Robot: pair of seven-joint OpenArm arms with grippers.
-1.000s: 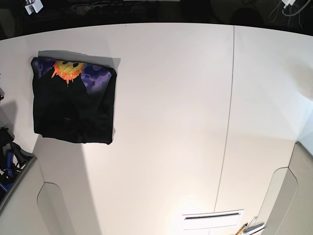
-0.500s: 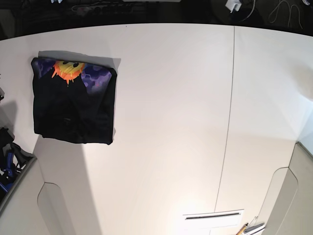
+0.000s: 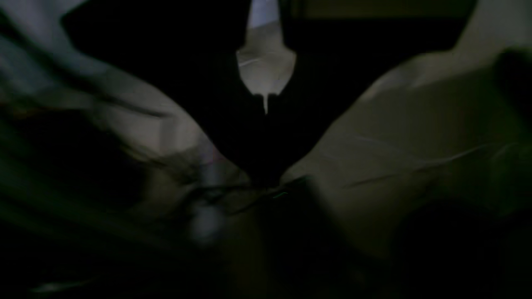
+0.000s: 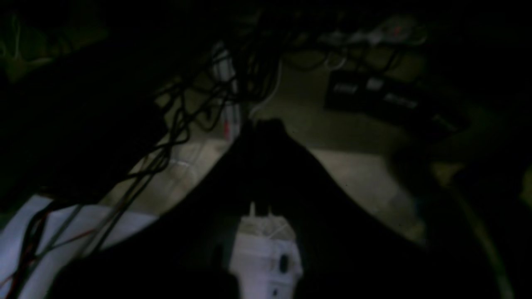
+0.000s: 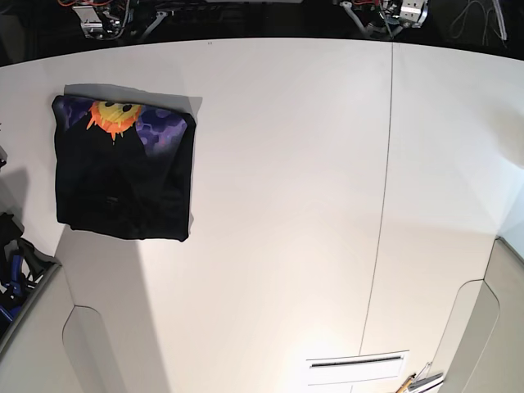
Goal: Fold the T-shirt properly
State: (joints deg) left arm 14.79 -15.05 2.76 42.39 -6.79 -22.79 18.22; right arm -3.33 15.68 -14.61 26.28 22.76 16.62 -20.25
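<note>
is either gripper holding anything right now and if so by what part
Nothing is held. The T-shirt lies folded on the table, and both arms are back at its far edge.

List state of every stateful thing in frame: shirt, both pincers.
T-shirt: folded into a compact rectangle, flat on the table's left side, sun face print showing along its far edge, nothing touching it.
Left pincer: pulled back past the table's far edge, away from the shirt; shut.
Right pincer: pulled back past the far edge, empty of cloth; shut.
</note>
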